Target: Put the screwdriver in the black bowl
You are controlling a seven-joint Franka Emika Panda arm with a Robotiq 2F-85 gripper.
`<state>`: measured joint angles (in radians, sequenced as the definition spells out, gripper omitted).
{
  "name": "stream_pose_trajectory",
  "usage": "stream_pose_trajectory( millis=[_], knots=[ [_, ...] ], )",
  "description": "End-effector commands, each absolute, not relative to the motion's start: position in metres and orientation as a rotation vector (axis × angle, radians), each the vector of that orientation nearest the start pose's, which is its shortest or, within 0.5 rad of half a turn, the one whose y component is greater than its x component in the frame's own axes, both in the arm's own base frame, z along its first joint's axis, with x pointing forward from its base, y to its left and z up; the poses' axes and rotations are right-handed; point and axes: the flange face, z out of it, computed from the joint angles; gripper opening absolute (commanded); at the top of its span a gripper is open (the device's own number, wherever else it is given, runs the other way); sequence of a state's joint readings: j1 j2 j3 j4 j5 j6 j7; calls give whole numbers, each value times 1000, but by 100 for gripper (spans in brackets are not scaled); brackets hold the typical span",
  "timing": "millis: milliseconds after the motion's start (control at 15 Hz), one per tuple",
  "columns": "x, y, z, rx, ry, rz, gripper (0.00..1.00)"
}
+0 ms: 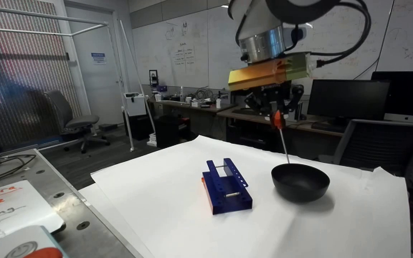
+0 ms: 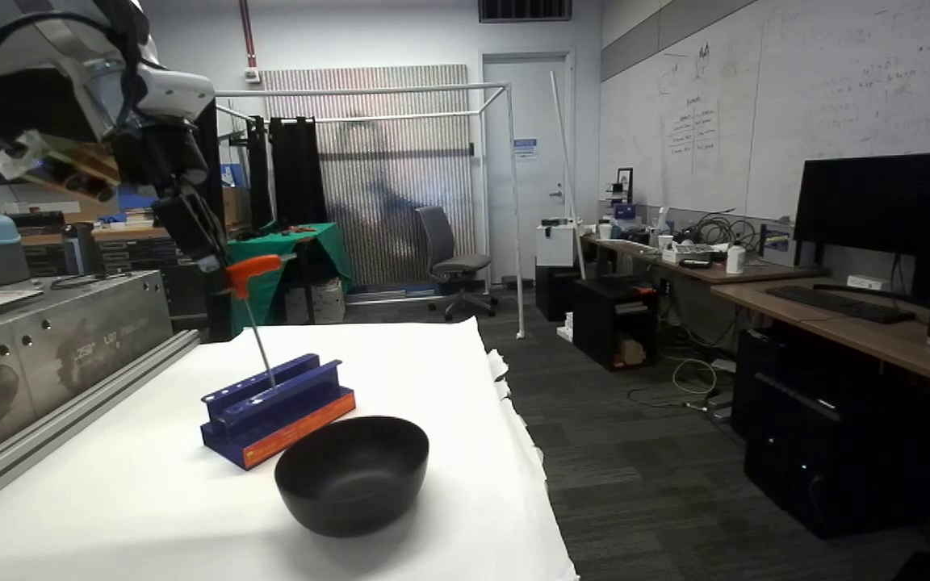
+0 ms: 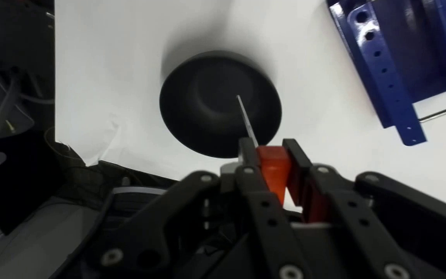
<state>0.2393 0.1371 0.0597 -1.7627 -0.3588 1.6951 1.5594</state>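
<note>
A black two-fingered metal gripper (image 3: 270, 151) pinches the red-orange handle of a long, thin-shafted screwdriver (image 2: 245, 271), its jaws narrowed, one on each side of the grip. The thick handle, rather than the slim steel shaft, likely offers the better purchase, and it leaves the shaft free to hang below, slightly tilted, point leading. In both exterior views the tool hangs aloft, not yet lying in the round, matte black bowl (image 1: 301, 190); from the wrist, the shaft cuts across the bowl's dark interior. Whether the point is truly over the opening or only near its edge cannot be settled from these angles. The bowl stands level, mouth up, ready to receive, though a shaft this long would probably come to rest leaning over the rim. Near the bowl, but not touching it, sits a dark blue rectangular stand (image 1: 232, 185) with two raised, hole-punched rails, seemingly a rack made to keep such tools upright. Both rest on a wide white sheet (image 1: 156, 193), perhaps spread to set dark objects apart. Lowering and release appear to remain.
</note>
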Motion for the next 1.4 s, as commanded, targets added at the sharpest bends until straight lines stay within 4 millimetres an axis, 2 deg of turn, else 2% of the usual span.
stream_pose_trajectory(
  millis=[0, 267, 400, 667, 733, 800, 1067, 1267, 1333],
  knots=[
    [560, 110, 419, -2887, 2142, -348, 12],
    [564, 90, 351, -2893, 2246, -377, 12],
    [565, 89, 323, -2887, 2260, -409, 12],
    [568, 91, 290, -2868, 2291, -433, 14],
    [569, 92, 288, -2869, 2295, -437, 36],
    [569, 93, 286, -2866, 2297, -438, 47],
    [571, 93, 280, -2827, 2288, -422, 77],
    [569, 94, 287, -2796, 2202, -352, 99],
    [567, 96, 292, -2784, 2138, -305, 100]
  ],
)
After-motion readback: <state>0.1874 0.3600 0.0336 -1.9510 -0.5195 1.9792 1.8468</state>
